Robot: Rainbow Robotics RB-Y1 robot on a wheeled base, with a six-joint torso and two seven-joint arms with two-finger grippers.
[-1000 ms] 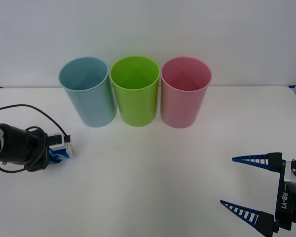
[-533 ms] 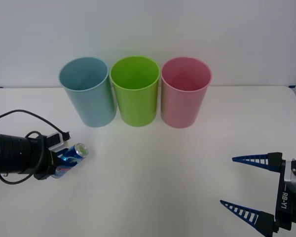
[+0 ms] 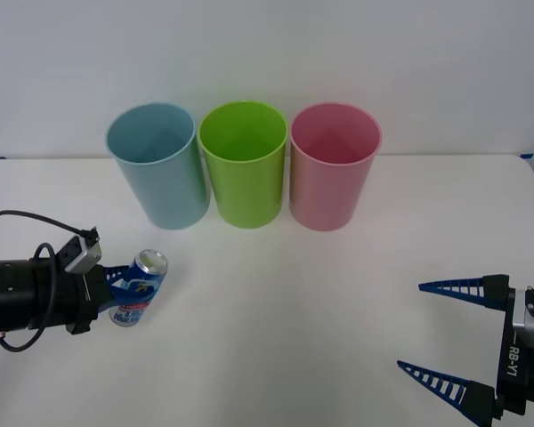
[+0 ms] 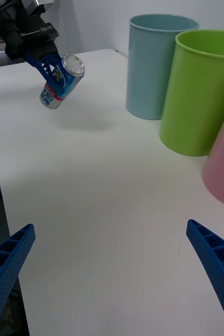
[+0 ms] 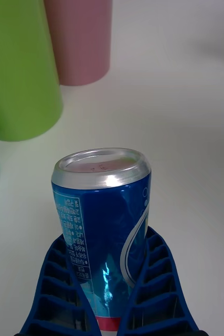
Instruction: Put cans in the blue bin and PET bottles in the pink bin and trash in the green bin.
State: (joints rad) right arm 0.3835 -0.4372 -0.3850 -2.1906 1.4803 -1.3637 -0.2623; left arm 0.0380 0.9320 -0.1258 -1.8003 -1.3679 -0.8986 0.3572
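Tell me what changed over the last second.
The left hand, shut on the small blue aluminium can, lifted it off the table and turned it from lying towards upright. The right hand stayed open and parked; the three plastic bins did not move.

My white table [image 3: 320, 294] carries three bins in a row along its far side: the blue bin [image 3: 160, 169], green bin [image 3: 245, 169], pink bin [image 3: 332, 173].
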